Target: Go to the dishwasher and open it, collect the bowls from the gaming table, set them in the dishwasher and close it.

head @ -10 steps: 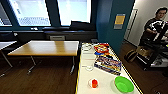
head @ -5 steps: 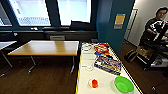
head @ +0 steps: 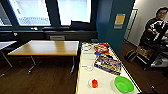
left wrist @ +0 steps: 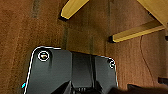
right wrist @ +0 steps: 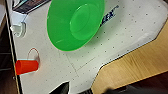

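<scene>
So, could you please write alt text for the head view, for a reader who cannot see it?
A long white-topped gaming table with a yellow edge strip runs away from the camera, holding a bright green bowl, a small orange cup and colourful boxes. To its left stands a wooden-topped table on dark wood floor; a person stands at far right.

Glossy green plastic bowl (right wrist: 75, 23) on a smooth white speckled gaming table (right wrist: 130, 37); wood-grain floor (left wrist: 22, 30).

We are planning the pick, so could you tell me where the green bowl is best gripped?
Probably at the rim of the green bowl, from above: it sits upright and shallow on the gaming table, with a thin flared edge and bare tabletop around it in the right wrist view.
</scene>
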You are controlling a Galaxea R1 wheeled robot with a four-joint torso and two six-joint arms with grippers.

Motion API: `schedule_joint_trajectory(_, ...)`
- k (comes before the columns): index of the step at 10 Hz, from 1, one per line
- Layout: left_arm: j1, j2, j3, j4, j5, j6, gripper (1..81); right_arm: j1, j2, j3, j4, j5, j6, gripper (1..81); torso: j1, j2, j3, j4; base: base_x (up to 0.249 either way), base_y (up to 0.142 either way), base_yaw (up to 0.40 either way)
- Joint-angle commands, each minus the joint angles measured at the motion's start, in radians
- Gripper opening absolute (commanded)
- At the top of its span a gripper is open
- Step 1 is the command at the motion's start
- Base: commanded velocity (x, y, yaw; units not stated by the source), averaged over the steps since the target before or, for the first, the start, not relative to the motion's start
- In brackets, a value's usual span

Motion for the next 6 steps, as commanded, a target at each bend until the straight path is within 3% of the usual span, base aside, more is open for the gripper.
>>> schedule_joint_trajectory(1,-0.052,-0.032,0.009,0.001,0.043,-0.005,81.1,0.127,-0.045,-0.087,0.204,-0.064,0.004,81.1,0.000,0.000,0.000,0.000,0.000,0.000,0.000)
schedule_joint_trajectory(3,-0.052,-0.029,0.009,0.001,0.042,-0.005,81.1,0.135,-0.048,-0.142,0.223,-0.094,0.002,81.1,0.000,0.000,0.000,0.000,0.000,0.000,0.000)
schedule_joint_trajectory(6,-0.055,-0.021,0.006,0.001,0.045,-0.005,81.1,0.165,-0.049,-0.203,0.221,-0.081,0.001,81.1,0.000,0.000,0.000,0.000,0.000,0.000,0.000)
